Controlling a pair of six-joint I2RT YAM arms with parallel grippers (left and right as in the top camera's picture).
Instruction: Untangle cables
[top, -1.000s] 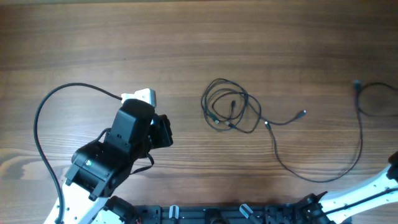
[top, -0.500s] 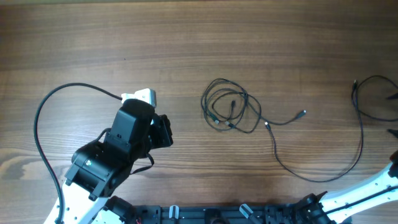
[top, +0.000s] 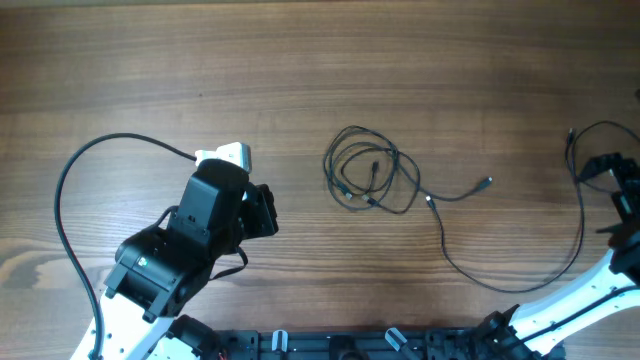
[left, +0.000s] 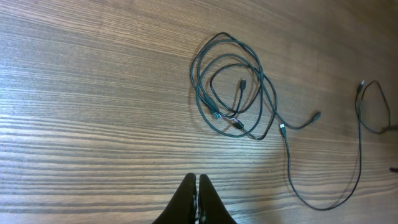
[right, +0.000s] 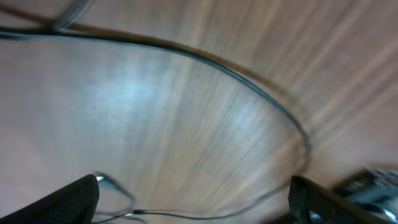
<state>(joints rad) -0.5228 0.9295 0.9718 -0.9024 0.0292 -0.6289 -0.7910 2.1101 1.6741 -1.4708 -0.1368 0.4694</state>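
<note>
— Several loops of thin dark cable (top: 370, 182), seen from overhead: heaped mid-counter, one long tail (top: 500, 285) swinging toward the near edge, then up along the right edge.

— And the arms?

— Left gripper (top: 266, 212) toward the near-left corner, well apart from the heap. Right gripper (top: 603, 168) at the right edge, just beside the tail's far end. Touching or not, cannot tell from above.

— On to the left wrist view.

— Black fingers (left: 186, 202) pressed together, holding nothing. Cable (left: 233, 93) ahead, small plugs poking out among the loops.

— Right wrist?

— Blurred. Fingers (right: 68, 202) spread wide at the lower corners, nothing between them. Dark strand (right: 205, 59) arcing across bare wood.

— Handling?

— Probably light, limp and a little slippery; likely to drag the whole heap along if pulled hard. Best pinched at a free plug end or on the outermost loop, then drawn out slowly.

— Room?

— Plenty of bare brown wooden counter (top: 320, 60) toward the far edge, and between heap and left arm. Less at the right edge: some risk of the tail sliding off.
</note>
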